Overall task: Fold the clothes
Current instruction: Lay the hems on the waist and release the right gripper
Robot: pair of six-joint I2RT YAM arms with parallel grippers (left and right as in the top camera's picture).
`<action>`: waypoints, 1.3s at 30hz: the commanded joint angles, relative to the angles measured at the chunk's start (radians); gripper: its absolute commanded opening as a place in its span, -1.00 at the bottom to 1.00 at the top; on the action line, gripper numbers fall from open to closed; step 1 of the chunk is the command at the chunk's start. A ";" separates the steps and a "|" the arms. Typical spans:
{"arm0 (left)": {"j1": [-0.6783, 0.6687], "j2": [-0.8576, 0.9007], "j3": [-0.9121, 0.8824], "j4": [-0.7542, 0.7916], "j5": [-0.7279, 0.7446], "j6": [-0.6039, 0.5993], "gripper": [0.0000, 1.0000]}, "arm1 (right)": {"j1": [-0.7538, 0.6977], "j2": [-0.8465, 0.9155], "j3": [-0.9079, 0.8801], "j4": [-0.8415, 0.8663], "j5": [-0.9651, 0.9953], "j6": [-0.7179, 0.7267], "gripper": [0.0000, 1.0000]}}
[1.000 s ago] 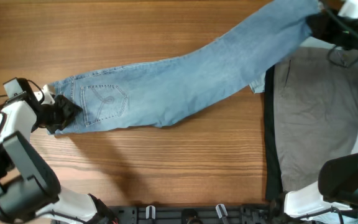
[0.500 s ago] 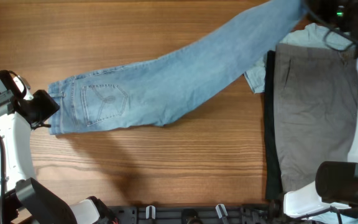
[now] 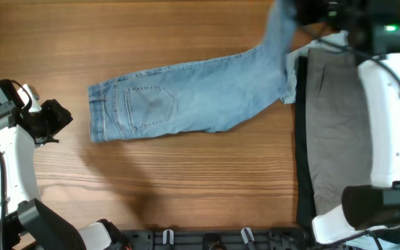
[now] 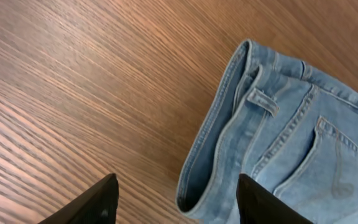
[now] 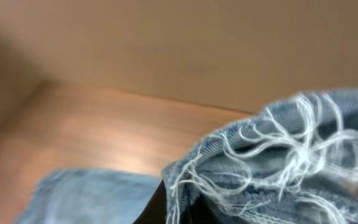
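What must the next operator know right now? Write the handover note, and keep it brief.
Left gripper: open, empty, short of the waistband, not touching it.
Right gripper: shut on the frayed hem, leg end lifted at the far side.
Jeans: seat flat on the table, back pocket up. Grey trousers lie to the right.
Done: jeans folded lengthwise.
To do: probably bring hem to waistband, then fold the trousers.
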 commanded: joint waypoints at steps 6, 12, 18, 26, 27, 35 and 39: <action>0.000 -0.158 0.174 -0.189 0.030 -0.002 0.22 | 0.452 0.180 0.034 0.070 0.060 0.163 -0.88; 0.000 -0.245 0.208 -0.218 0.030 -0.002 0.27 | 0.608 0.347 0.034 0.205 0.055 0.203 -0.85; 0.000 -0.247 0.208 -0.248 0.029 -0.002 0.28 | 0.696 0.383 0.024 0.266 0.065 0.203 -0.81; 0.000 -0.247 0.208 -0.261 0.029 -0.002 0.29 | 0.744 0.446 0.014 0.273 0.129 0.198 0.16; 0.000 -0.246 0.208 -0.261 0.029 -0.002 0.29 | 0.738 0.444 0.014 0.282 0.129 0.195 0.24; -0.069 -0.196 0.208 -0.253 0.133 0.037 -0.71 | 0.498 0.340 0.016 0.024 0.146 0.276 -0.48; -0.252 -0.006 0.207 -0.208 0.138 0.111 -0.92 | 0.279 0.349 0.005 -0.261 0.101 0.273 -0.92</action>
